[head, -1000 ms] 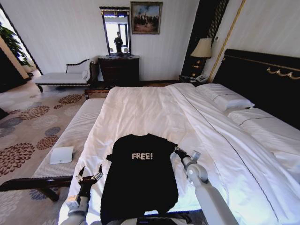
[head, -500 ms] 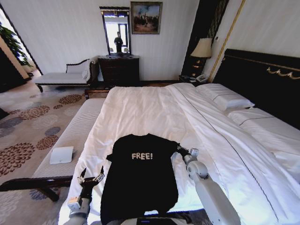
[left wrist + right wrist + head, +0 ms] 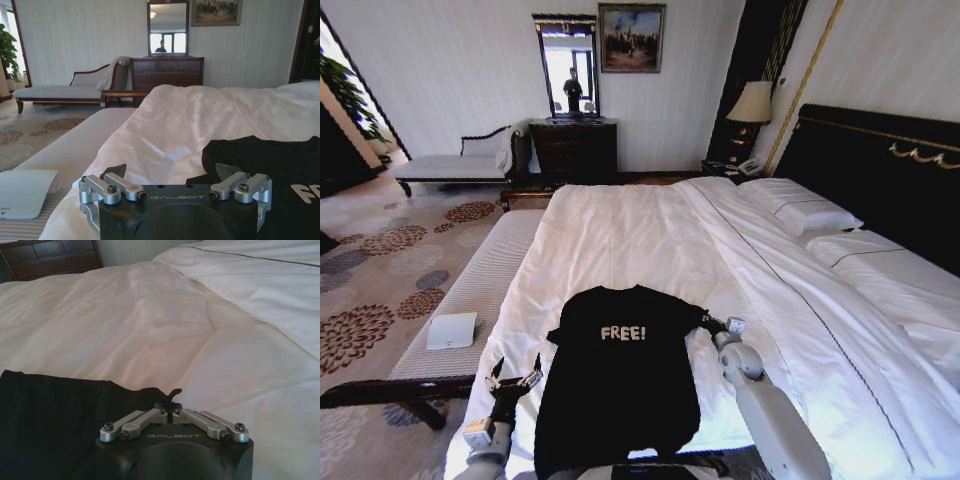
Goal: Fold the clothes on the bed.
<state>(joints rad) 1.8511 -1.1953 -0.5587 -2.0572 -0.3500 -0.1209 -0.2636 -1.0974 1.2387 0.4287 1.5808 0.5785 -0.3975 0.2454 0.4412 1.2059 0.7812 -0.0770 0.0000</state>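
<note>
at the left of the head view we see a pale striped bench (image 3: 470,290) with a small white flat box (image 3: 452,330) on it. upper left holds a chaise (image 3: 455,165); top centre, a dark dresser (image 3: 573,150), mirror (image 3: 568,65) and painting (image 3: 632,37). a lamp (image 3: 752,103) stands upper right.

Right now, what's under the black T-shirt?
The T-shirt lies flat on the bed's white duvet. Anything beneath the cloth is covered. Right gripper pinches its sleeve.

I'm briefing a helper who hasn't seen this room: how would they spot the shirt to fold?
Find the big bed with the white duvet. At its near end lies the T-shirt, spread flat. It is the lone black thing on the white bedding, with white "FREE!" lettering on the chest.
</note>
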